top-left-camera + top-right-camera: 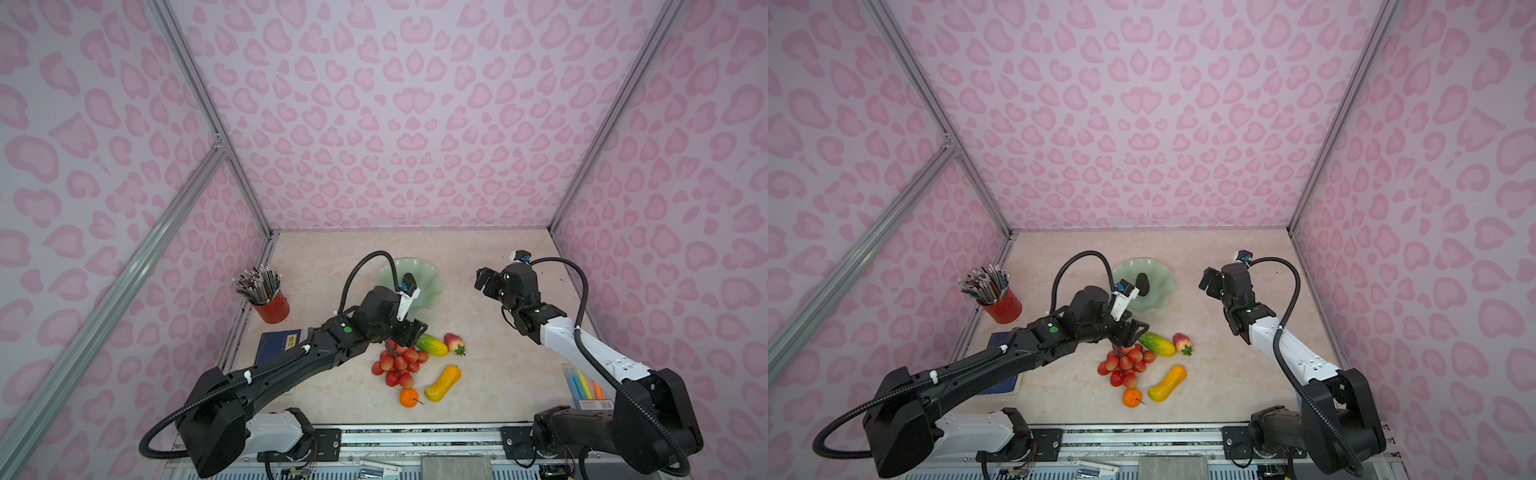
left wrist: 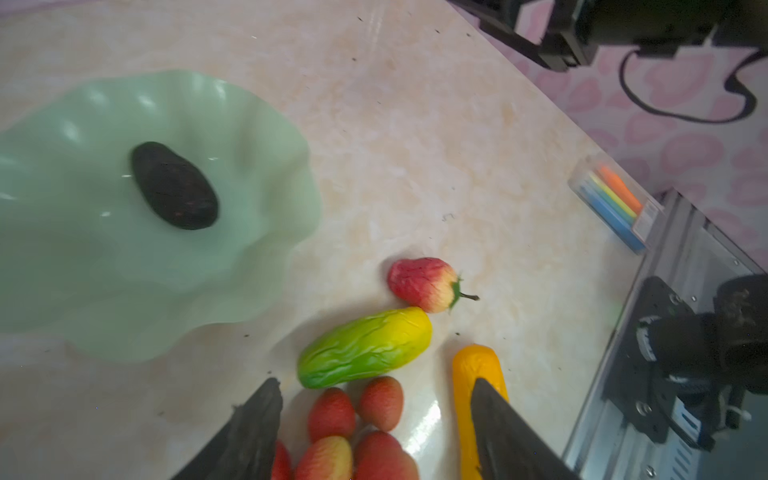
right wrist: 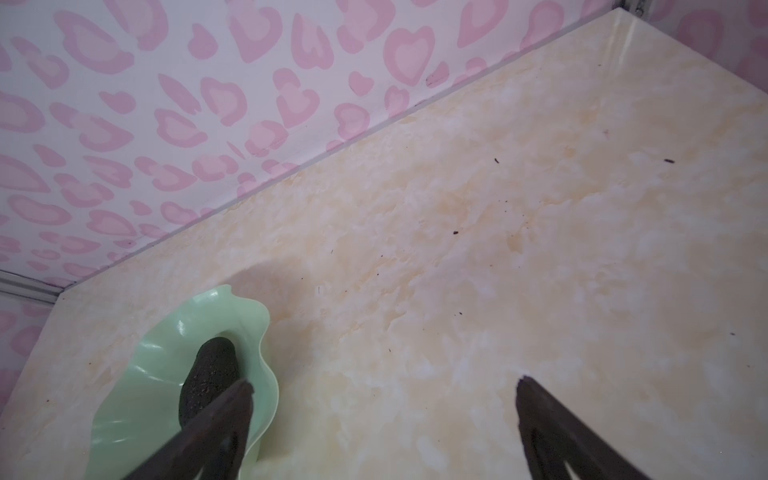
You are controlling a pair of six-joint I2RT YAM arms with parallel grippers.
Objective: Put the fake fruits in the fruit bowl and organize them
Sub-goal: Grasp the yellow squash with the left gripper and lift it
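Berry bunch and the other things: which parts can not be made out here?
- berry bunch: stem end hidden under the left gripper in both top views; the left wrist view cuts it off.
- blue book: partly covered by the left arm in both top views.
- marker pack: partly behind the right arm in a top view.

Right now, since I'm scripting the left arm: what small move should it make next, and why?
Probably lower the left gripper and close on the berry bunch: its jaws stand open right over it, and only the avocado is in the bowl.
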